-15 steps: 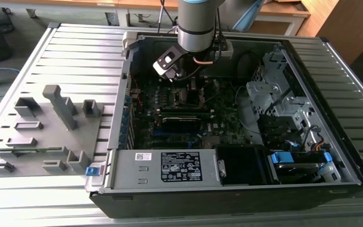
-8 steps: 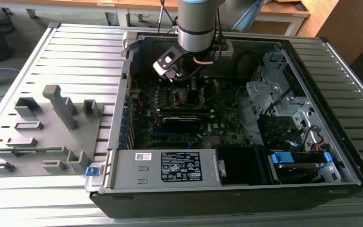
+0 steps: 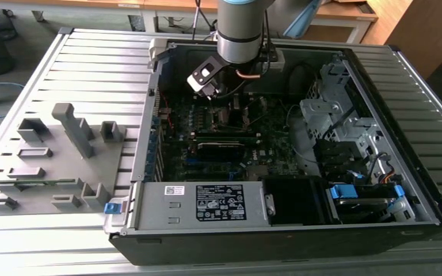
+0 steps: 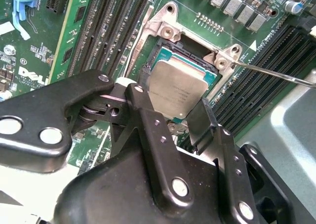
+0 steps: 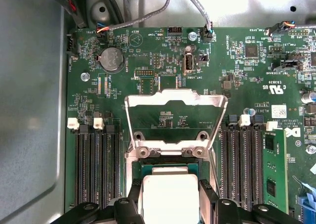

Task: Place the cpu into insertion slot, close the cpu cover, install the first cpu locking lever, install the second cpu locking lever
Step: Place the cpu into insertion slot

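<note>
The gripper (image 4: 170,101) is clamped on opposite edges of the cpu (image 4: 178,83), a light, stiff, fragile chip best held by its rim, low over the insertion slot (image 4: 167,50), with the cpu cover (image 5: 148,98) raised.

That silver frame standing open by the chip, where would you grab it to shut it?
Probably the free edge of the cpu cover, farthest from its hinge, from above: it stands raised at the insertion slot, and its window leaves that edge reachable on both faces.
</note>
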Available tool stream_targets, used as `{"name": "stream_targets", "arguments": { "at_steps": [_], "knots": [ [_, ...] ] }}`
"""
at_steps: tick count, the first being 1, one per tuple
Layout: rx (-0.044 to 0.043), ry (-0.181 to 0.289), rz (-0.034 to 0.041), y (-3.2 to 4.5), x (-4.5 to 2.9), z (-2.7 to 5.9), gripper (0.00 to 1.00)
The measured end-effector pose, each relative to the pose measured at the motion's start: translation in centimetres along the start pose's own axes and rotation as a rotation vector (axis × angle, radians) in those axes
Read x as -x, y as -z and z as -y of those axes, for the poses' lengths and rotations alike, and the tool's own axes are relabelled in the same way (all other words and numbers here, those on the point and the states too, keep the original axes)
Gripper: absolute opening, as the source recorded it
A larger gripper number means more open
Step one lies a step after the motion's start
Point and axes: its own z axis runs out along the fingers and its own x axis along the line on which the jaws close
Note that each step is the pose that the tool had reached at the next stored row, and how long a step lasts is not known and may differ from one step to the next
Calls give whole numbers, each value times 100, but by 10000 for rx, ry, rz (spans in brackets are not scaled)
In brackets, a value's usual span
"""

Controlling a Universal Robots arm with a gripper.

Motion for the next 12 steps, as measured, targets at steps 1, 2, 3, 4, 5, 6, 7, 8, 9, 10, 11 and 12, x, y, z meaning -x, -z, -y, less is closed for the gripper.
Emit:
{"name": "stream_targets", "arguments": {
  "at_steps": [1, 2, 3, 4, 5, 6, 7, 8, 9, 10, 11, 12],
  "knots": [
    [6, 0, -1, 0, 0, 0, 54],
    [32, -1, -8, -1, 0, 0, 54],
    [60, -1, -10, -2, -1, -1, 54],
    [74, 1, -11, -3, -1, -1, 54],
    [80, 1, -9, -2, 0, -1, 54],
    [83, 0, -9, -2, 0, 0, 54],
    [85, 0, -9, -2, 0, 1, 54],
    [89, 0, -9, -2, 0, 1, 54],
    [96, 0, -8, -2, 0, 2, 54],
    [108, -2, -9, -4, 0, 5, 54],
    [116, -1, -9, -6, 0, 9, 54],
    [123, -1, -10, -9, 1, 12, 54]
  ]
}}
